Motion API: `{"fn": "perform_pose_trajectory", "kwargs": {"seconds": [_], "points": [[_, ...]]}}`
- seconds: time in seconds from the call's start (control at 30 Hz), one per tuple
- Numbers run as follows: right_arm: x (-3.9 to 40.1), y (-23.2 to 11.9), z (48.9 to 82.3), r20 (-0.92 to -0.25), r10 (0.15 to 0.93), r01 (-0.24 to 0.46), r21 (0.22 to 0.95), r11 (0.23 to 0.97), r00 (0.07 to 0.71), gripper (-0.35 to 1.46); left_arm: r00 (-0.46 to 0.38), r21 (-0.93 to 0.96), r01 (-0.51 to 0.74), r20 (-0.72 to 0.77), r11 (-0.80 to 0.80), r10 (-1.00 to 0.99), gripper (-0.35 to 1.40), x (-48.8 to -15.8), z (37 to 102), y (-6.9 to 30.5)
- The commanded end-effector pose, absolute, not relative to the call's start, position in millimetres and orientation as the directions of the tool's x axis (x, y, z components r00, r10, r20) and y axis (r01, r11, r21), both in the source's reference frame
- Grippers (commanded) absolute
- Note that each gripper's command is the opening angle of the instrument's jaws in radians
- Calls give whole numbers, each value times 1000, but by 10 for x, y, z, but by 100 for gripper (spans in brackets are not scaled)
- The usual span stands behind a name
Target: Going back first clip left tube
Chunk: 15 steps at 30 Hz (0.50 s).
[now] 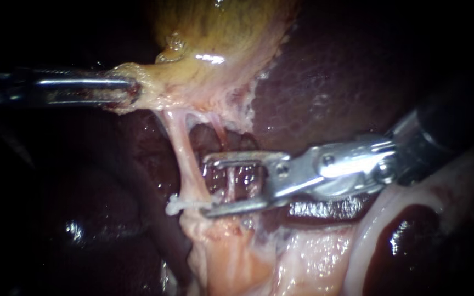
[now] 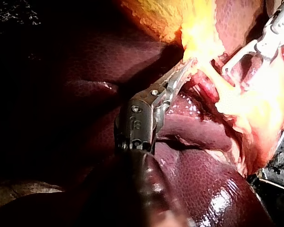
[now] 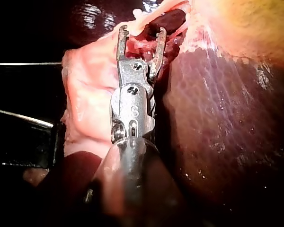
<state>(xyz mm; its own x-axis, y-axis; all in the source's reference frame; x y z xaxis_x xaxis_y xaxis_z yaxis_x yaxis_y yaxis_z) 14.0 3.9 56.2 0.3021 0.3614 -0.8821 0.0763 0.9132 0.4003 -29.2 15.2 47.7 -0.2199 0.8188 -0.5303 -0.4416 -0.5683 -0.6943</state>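
Observation:
My left instrument (image 1: 130,90) comes in from the left, its jaws shut on the pale edge of the yellow gallbladder (image 1: 215,27) and holding it taut; the left wrist view shows the same grip (image 2: 182,71). Below it the left tube (image 1: 182,148) runs down as a stretched pale strand. A small whitish piece, seemingly a clip (image 1: 178,206), sits across its lower part. My right instrument (image 1: 206,185) stands with jaws open just right of that tube, its tips near the clip. A thinner right tube (image 1: 229,183) crosses the gap between the jaws. The right wrist view shows the open jaws (image 3: 142,34) with pale tissue at their tips.
Dark red liver (image 1: 346,71) fills the upper right and lies behind the tubes. Pale fatty tissue (image 1: 231,257) spreads below the jaws. A whitish fold (image 1: 379,219) rims a dark wet patch at the lower right. My right instrument (image 2: 270,40) shows beyond the gallbladder in the left wrist view.

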Motion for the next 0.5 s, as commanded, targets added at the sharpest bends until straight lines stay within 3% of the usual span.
{"fn": "perform_pose_trajectory", "kwargs": {"seconds": [0.03, 0.23, 0.5], "points": [[125, 45, 555, -883, 359, 67, 395, 916, 303, 50, -220, -694, -442, -530, -568, 819, -35, -292, 477, 152], [67, 64, 535, -881, 360, 46, 391, 919, 307, 50, -220, -694, -442, -530, -568, 819, -35, -293, 477, 153], [46, 64, 542, -881, 361, 59, 396, 917, 305, 50, -217, -691, -448, -531, -567, 819, -35, -303, 481, 155]]}}
